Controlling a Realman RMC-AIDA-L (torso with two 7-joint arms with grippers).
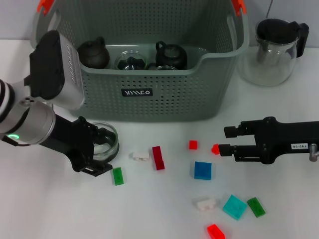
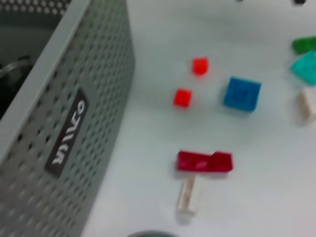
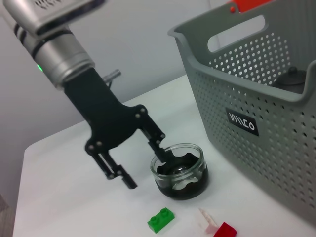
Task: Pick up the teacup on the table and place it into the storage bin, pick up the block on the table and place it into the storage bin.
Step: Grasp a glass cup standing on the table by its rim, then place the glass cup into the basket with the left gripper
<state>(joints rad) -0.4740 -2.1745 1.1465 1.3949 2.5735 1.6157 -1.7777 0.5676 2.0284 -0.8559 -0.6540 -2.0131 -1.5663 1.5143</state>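
The worktop (image 1: 60, 209) is white, and at its far side the storage bin (image 1: 149, 99) is set, already holding dark teapots and glassware. A glass teapot (image 1: 274, 50) is stood to the right of the bin, outside it. The left gripper (image 1: 102, 152) is lowered at the near left of the bin with its fingers apart: one finger is dipped inside the teacup (image 1: 104, 142) and the other is left outside the glass wall, so the rim is straddled but not yet clamped. The cup is rested on the worktop just in front of the bin. The right gripper (image 1: 227, 141) is held low on the right, fingers spread, beside a small red block (image 1: 216, 148). Blocks are scattered across the near worktop, among them a blue block (image 1: 203, 170). No placement of this cup or of any block can be judged done; both lifts remain.
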